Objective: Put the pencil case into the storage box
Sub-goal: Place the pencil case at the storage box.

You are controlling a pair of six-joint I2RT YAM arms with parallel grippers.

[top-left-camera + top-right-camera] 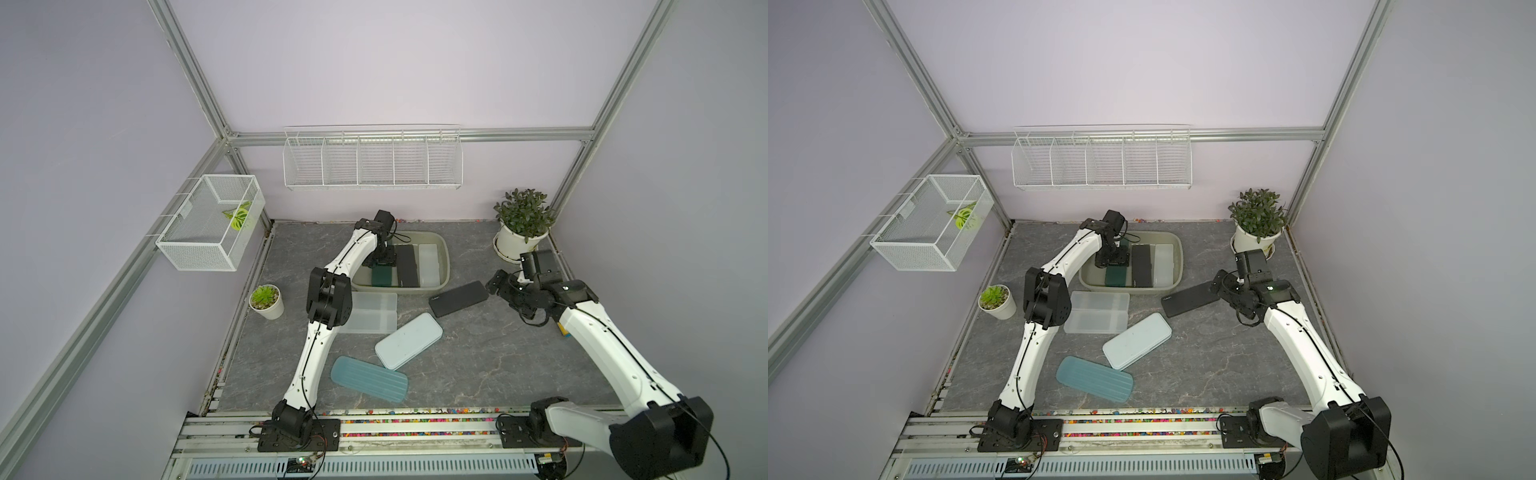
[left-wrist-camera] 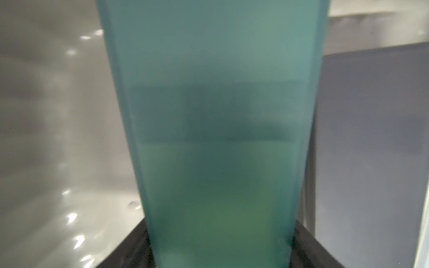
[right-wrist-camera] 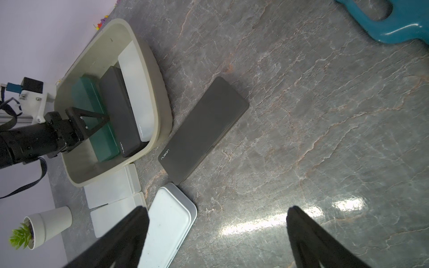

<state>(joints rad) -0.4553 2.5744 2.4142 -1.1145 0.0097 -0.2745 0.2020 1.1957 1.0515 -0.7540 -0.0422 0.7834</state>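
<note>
The olive-grey storage box stands at the back of the table. Inside it lie a green pencil case, a black one and a white one, side by side. My left gripper reaches down into the box, its fingers pressed against both long sides of the green case. Another black pencil case lies on the table right of the box. My right gripper hovers open just beyond its right end, holding nothing.
In front of the box lie a translucent white case, a pale blue case and a ribbed teal case. A large potted plant stands back right and a small succulent pot at the left. A wire basket and a wire rack hang on the walls.
</note>
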